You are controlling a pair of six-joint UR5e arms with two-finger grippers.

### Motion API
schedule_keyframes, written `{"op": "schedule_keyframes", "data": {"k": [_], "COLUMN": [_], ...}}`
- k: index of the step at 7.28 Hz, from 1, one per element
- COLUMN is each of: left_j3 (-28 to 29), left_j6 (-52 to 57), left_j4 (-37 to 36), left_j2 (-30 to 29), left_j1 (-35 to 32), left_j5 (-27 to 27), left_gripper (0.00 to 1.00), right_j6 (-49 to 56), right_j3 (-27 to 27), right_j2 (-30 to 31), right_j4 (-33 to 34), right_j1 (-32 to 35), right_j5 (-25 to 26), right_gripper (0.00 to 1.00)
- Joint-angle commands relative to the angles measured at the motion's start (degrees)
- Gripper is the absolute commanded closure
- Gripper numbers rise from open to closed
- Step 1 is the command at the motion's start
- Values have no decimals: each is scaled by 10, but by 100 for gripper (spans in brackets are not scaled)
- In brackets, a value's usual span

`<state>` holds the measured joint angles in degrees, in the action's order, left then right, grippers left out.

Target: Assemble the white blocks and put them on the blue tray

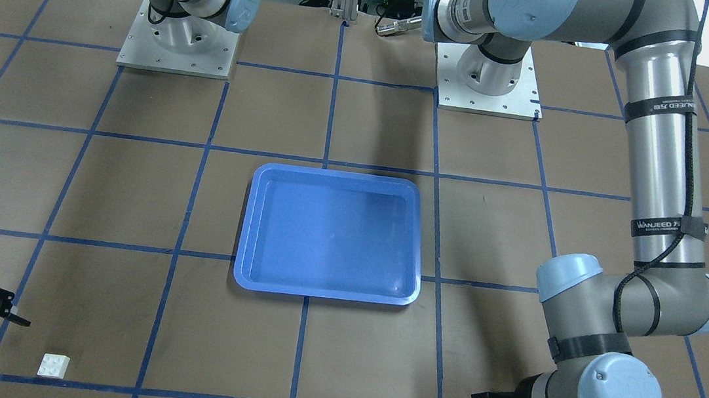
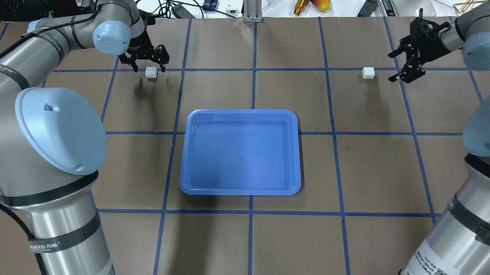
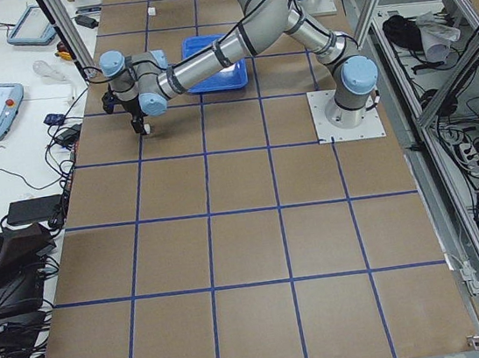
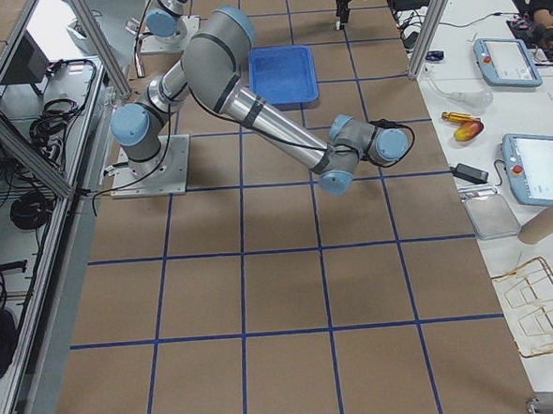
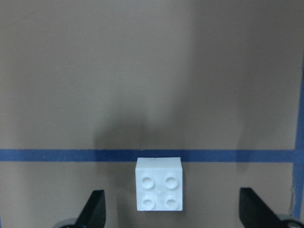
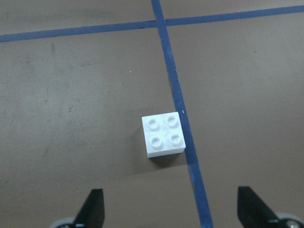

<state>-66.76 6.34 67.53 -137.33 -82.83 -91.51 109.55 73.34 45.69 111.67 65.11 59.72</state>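
Two white blocks lie on the brown table, far apart. One white block point(image 2: 151, 72) lies between the open fingers of my left gripper point(image 2: 150, 68), which hangs just above it. In the left wrist view this block point(image 5: 159, 190) sits between the two fingertips point(image 5: 97, 211), just below a blue tape line. The other white block point(image 2: 368, 72) lies just beyond my open right gripper point(image 2: 397, 67); in the right wrist view it point(image 6: 163, 134) is ahead of the fingertips point(image 6: 92, 211), beside a tape line. The blue tray point(image 2: 241, 152) is empty at the table's middle.
Blue tape lines mark the table in a grid. Both arm bases point(image 1: 176, 42) stand on metal plates at the robot's side. Cables, a fruit-like object point(image 2: 319, 0) and small tools lie beyond the far edge. In the front view the left wrist point(image 1: 617, 391) hides most of its gripper.
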Motion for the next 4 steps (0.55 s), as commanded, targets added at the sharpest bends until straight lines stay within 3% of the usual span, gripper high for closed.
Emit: {"op": "schedule_keyframes", "data": {"k": [1, 4], "left_j3": [-1, -2], "left_j6": [7, 7], "left_j4": [1, 1], "left_j2": [-1, 0], "left_j1": [4, 3], "left_j5": [0, 1], "left_gripper": [9, 26], "right_j6": [29, 20], "right_j3": [0, 1], "right_j2": [0, 3], "right_j4": [-12, -29], "right_j1": [6, 19], "right_j5": [14, 45], "right_gripper": [1, 0]}}
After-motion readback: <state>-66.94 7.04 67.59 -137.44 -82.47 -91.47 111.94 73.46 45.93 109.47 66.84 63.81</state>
